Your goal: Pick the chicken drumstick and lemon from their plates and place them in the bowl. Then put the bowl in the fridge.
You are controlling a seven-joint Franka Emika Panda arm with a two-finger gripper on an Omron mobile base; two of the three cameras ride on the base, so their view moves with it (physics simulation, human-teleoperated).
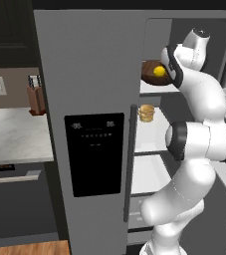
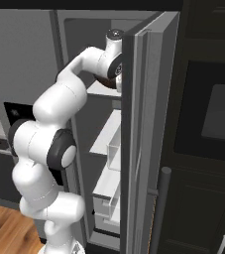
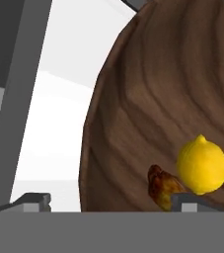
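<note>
Bowl [image 3: 148, 108] with lemon [image 3: 202, 164] and drumstick [image 3: 162, 185] seen on fridge [image 1: 92, 74] shelf, rim between spread gripper [image 3: 108, 201] tips.

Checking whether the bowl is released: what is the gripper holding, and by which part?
Nothing: the gripper is open, its fingertips straddling the bowl rim.

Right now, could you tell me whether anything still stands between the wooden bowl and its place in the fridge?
Nothing visible does. The wooden bowl, holding the lemon and chicken drumstick, already sits on the fridge's upper shelf, above the burger.
</note>
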